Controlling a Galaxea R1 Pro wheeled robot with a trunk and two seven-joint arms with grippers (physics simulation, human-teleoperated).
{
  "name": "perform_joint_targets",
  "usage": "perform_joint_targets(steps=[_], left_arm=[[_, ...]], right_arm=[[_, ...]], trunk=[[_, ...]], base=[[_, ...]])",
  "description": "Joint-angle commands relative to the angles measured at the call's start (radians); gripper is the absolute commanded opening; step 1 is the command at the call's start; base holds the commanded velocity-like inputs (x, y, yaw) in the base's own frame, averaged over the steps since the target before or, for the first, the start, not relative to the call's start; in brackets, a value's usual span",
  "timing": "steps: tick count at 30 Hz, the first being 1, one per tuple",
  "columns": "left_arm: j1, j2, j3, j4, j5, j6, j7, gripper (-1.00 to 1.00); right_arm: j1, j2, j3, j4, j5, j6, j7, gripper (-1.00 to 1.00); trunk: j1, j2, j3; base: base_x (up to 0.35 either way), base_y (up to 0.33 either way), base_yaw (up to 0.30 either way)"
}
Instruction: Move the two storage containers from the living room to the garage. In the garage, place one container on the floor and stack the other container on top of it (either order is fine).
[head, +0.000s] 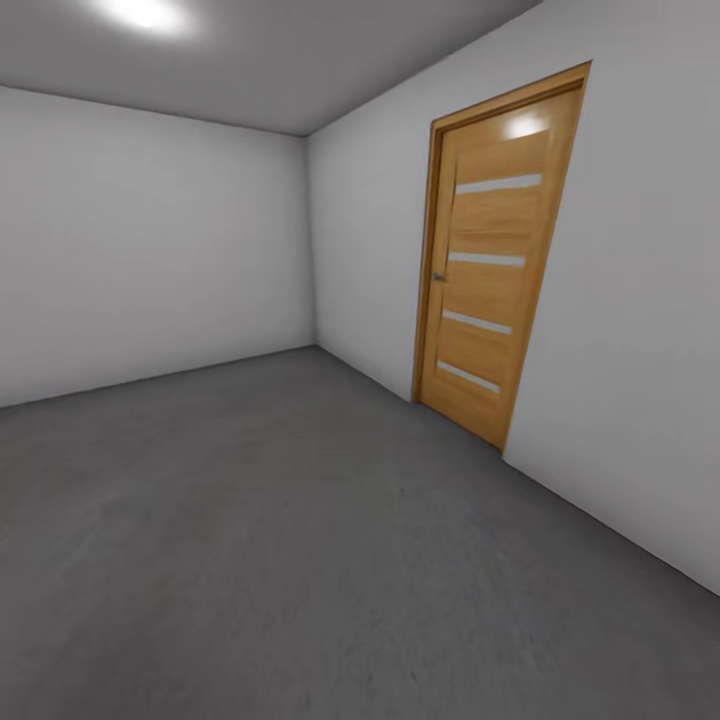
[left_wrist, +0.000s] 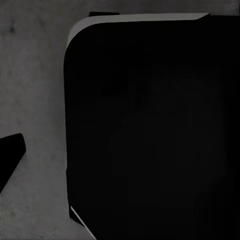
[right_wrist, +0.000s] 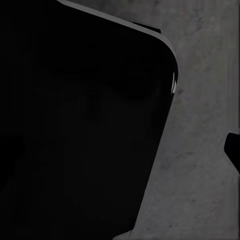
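I am in the garage, a bare room with pale grey walls (head: 150, 240) and a dark grey concrete-like floor (head: 300, 560). The two storage containers and the living room are out of view. In the left wrist view a large black rounded body (left_wrist: 150, 130) hangs over the rough floor (left_wrist: 35, 90), with one dark finger-like tip (left_wrist: 11, 157) at the picture's edge. The right wrist view has the same black body (right_wrist: 80, 120) over the floor (right_wrist: 200, 175), and a small dark tip (right_wrist: 234, 150) at its edge. Neither tip tells me how the jaws stand.
A shut wooden door (head: 495, 270) with pale horizontal strips stands in the right wall (head: 640, 350). The room's far corner (head: 310, 250) lies ahead to the left of it. A recessed ceiling light (head: 145, 15) glows above. Open floor stretches ahead and to the left.
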Motion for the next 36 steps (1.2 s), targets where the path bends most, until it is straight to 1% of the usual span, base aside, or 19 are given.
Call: perform_joint_targets(steps=[1, 36], left_arm=[[0.0, 0.0, 0.001, 0.0, 0.003, -0.002, 0.001, 1.0], [0.0, 0.0, 0.001, 0.0, 0.003, -0.001, 0.001, 1.0]], right_arm=[[0.0, 0.0, 0.007, 0.0, 0.003, -0.003, -0.001, 1.0], [0.0, 0.002, 0.009, 0.0, 0.003, -0.003, -0.001, 1.0]], trunk=[[0.001, 0.0, -0.001], [0.001, 0.0, -0.001]], base=[[0.324, 0.0, 0.0], [0.324, 0.0, 0.0]])
